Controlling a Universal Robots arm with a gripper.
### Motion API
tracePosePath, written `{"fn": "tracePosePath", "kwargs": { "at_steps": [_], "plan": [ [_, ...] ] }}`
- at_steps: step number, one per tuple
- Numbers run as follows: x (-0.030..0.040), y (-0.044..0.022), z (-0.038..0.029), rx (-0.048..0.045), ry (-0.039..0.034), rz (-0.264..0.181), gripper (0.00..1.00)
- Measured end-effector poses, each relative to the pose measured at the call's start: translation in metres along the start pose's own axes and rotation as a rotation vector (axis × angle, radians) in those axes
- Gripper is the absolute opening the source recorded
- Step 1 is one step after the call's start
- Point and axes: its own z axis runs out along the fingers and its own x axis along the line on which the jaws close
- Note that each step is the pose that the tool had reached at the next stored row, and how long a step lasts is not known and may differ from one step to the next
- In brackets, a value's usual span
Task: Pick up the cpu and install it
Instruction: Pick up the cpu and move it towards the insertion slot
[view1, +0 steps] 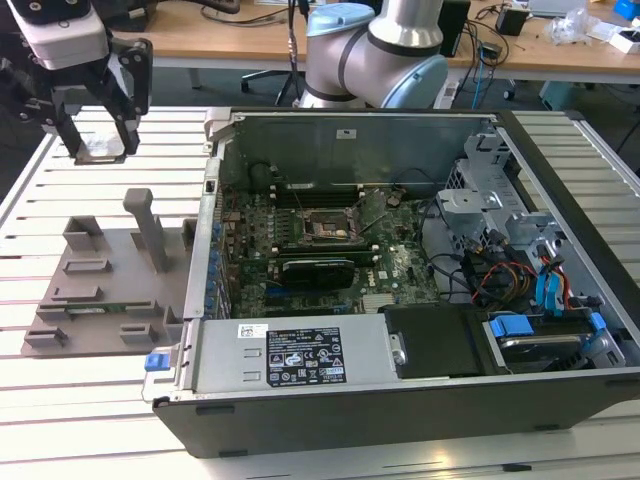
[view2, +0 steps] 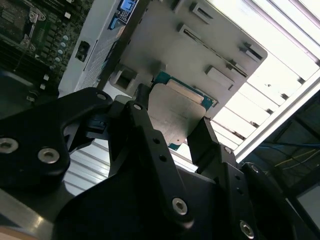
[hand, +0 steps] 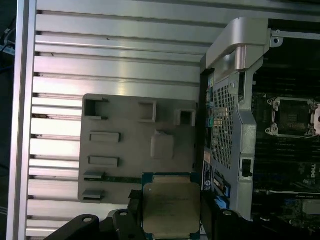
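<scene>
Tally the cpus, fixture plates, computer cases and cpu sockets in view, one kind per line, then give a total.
cpu: 1, held in the gripper
fixture plate: 1
computer case: 1
cpu socket: 1, inside the case
Total: 4

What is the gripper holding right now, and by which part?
The gripper holds the cpu, pinched by two opposite side edges.
</scene>
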Motion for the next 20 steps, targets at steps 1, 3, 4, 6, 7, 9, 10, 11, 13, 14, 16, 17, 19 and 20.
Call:
{"fn": "tracePosePath", "kwargs": {
  "at_steps": [1, 3, 4, 6, 7, 9, 10, 11, 13, 14, 16, 17, 19, 20],
  "plan": [
    [-0.0029, -0.0002, 0.0001, 0.0, 0.0, 0.0, 0.55],
    [-0.0088, -0.0005, 0.0002, 0.0, 0.0001, 0.0, 0.55],
    [-0.0118, -0.0007, 0.0003, 0.0, 0.0001, 0.0, 0.55],
    [-0.0171, -0.001, 0.0005, 0.0, 0.0001, 0.0, 0.55],
    [-0.0203, -0.0012, 0.0006, 0.0, 0.0002, 0.0, 0.55],
    [-0.0252, -0.0015, 0.0008, 0.0, 0.0003, 0.0, 0.55],
    [-0.0289, -0.0017, 0.0008, 0.0, 0.0006, 0.0, 0.55],
    [-0.0334, -0.002, 0.001, 0.0, 0.0009, 0.0, 0.55],
    [-0.0404, -0.0023, 0.0012, 0.0, 0.0012, 0.0, 0.55],
    [-0.0423, -0.0024, 0.0013, -0.0001, 0.0013, 0.0, 0.55],
    [-0.0475, -0.0027, 0.0016, -0.0001, 0.0015, 0.0, 0.55],
    [-0.0499, -0.0028, 0.0017, -0.0001, 0.0018, 0.0, 0.55],
    [-0.0551, -0.0029, 0.002, -0.0001, 0.0021, 0.0, 0.55],
    [-0.0569, -0.003, 0.0021, -0.0001, 0.0022, 0.0, 0.55]
  ]
}}
